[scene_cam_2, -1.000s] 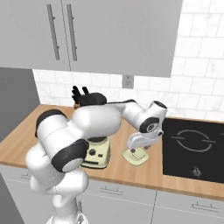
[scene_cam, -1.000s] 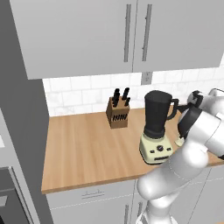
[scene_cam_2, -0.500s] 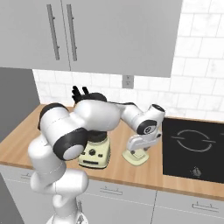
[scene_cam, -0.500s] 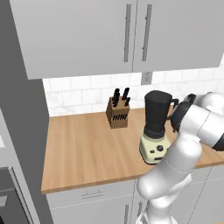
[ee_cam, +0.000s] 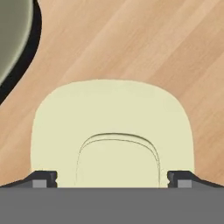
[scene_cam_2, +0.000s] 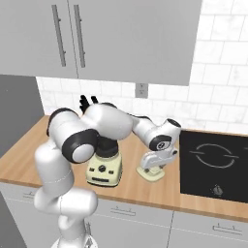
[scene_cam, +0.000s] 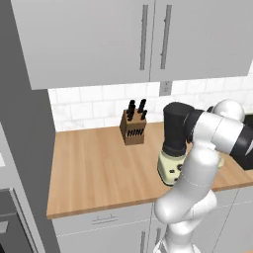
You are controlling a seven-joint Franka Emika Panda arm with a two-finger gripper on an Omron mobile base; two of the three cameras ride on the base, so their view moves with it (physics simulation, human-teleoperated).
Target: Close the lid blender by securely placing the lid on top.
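The wooden counter (scene_cam_2: pixel 29 160) carries the blender (scene_cam_2: pixel 103 167), the lid (scene_cam_2: pixel 151 173), and apparently a knife block (scene_cam: pixel 132 129).

cream lid (ee_cam: pixel 112 131) flat on countertop, blender (scene_cam_2: pixel 103 162) uncovered

The white arm (scene_cam_2: pixel 109 127) reaches forward and bends down at the wrist. Its gripper (scene_cam_2: pixel 152 167) points downward, jaws spread wide apart
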